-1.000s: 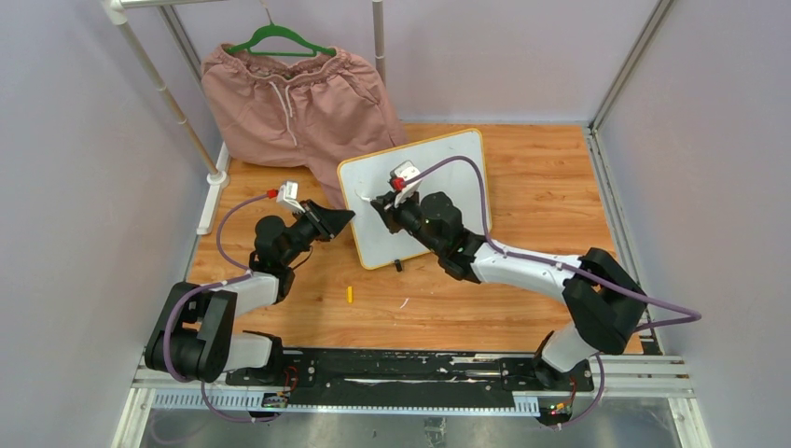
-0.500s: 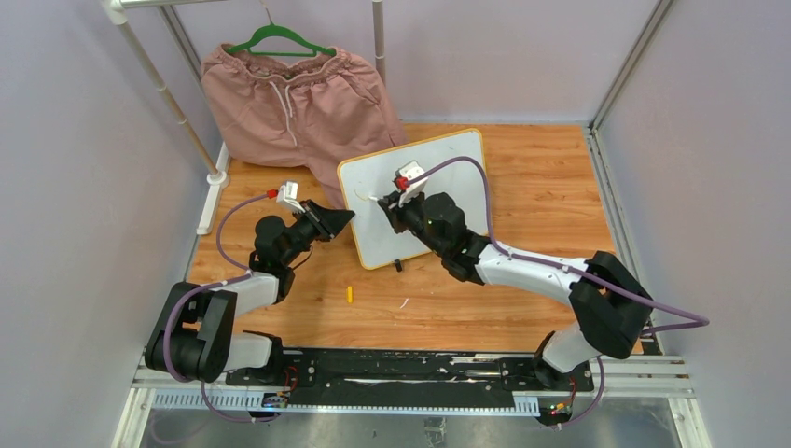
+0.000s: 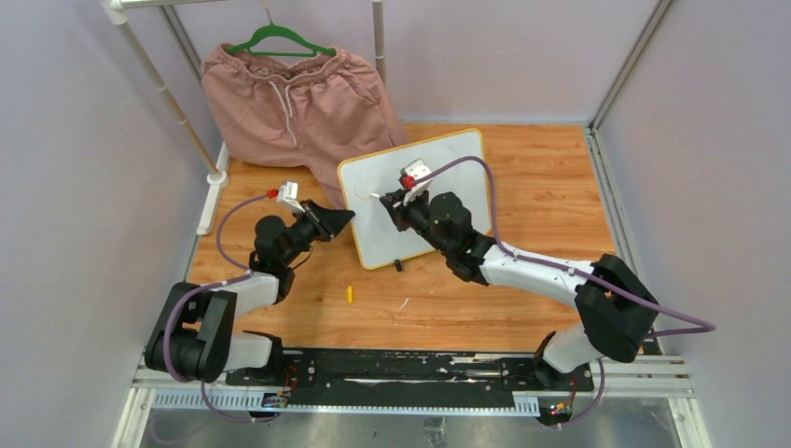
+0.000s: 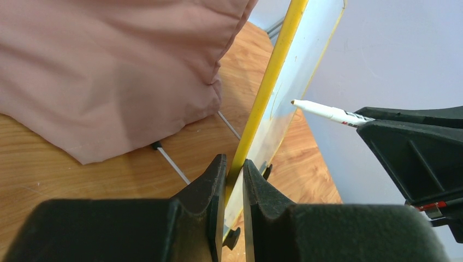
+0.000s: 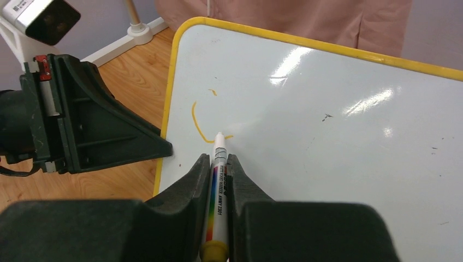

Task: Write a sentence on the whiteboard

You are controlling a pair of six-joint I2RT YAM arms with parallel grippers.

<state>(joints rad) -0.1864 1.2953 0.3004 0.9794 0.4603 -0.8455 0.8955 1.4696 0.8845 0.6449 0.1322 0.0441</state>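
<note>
Right gripper [image 5: 218, 159] is clamped on a white marker [image 5: 217, 188], barrel running down between the two fingers with the tip poking out the front. The tip sits right at the end of a curved orange stroke [image 5: 197, 126] near the whiteboard's [image 5: 338, 142] left edge. I can't tell for sure if it's touching the surface or just off it. So the sentence is barely begun: that one curve plus a tiny dash above it.

The left gripper [image 4: 233, 170] is pinched onto the board's yellow frame on the left edge, about halfway up, one finger on each face. The whiteboard itself stands tilted back on the wooden table [image 3: 550, 187], around the middle, just right of the pink shorts [image 3: 298, 103] hanging at the far left. One black clip foot [image 3: 397, 265] shows at its near edge.

Handling-wise, my read is the board is light and stiff, with a slick face, and sitting on little feet it would slide or tip the moment the pen pushes on it. The frame edge looks like the right place to hold it, away from the writing area. The marker is thin and smooth, so it could twist in the fingers. Light pressure seems the way to go.

There's also a small yellow piece [image 3: 350, 294] lying on the table nearer the arms, maybe a cap.
</note>
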